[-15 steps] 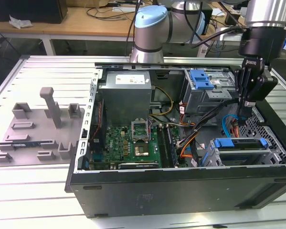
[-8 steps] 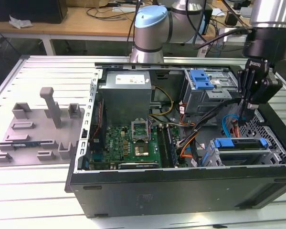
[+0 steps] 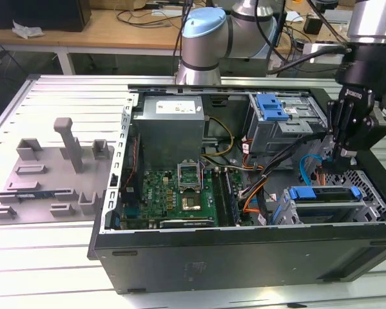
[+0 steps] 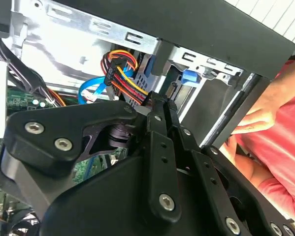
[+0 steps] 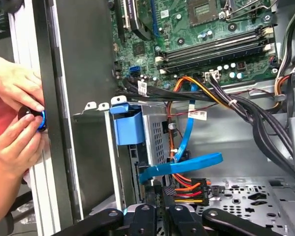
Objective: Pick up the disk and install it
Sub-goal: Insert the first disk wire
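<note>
Well, the gripper point(image 3: 343, 154) hangs inside the computer case point(image 3: 244, 257), the blue-framed disk point(image 3: 325, 194) lying near its tip; it's nearly closed.

The disk point(image 3: 325, 193) sits inside the case point(image 3: 244, 257) at the exterior view's right, with the tool point(image 3: 343, 154) near it.

Exterior view above open case point(image 3: 244, 261); wrist views close, inside it.

case point(image 3: 244, 257): 1 | motherboard point(image 3: 170, 190): 1 | disk point(image 3: 325, 193): 1 | hands point(image 5: 14, 81) point(image 5: 14, 142): 2
</note>
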Robot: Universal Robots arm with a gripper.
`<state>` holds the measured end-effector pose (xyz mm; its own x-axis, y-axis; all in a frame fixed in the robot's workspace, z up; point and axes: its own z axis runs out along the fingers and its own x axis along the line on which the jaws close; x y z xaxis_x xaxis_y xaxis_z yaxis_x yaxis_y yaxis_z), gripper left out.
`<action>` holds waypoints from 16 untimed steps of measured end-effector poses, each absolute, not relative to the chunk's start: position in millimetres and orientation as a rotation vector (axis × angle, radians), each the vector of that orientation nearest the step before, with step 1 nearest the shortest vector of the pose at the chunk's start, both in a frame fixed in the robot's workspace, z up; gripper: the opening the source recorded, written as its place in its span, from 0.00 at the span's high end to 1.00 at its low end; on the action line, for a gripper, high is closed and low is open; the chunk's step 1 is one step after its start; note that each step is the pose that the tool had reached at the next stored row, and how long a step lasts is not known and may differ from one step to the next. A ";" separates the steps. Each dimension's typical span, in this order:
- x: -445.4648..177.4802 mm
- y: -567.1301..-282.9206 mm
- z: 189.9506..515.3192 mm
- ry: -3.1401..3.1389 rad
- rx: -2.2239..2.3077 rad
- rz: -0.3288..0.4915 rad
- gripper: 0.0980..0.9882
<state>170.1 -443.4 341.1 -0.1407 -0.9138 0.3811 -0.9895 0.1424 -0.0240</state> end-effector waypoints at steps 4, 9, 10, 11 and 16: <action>170.1 -448.3 343.3 -2.178 1.880 0.340 0.93; 170.1 -452.9 349.5 -2.200 1.905 0.296 0.93; 170.1 -453.6 350.8 -2.200 1.907 0.293 0.93; 170.1 -454.7 352.9 -2.202 1.911 0.289 0.93; 170.1 -461.8 355.7 -2.202 1.924 0.279 0.93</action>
<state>170.1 -461.8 355.7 -0.1301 -0.9525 0.2753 -0.9911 0.1331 -0.0078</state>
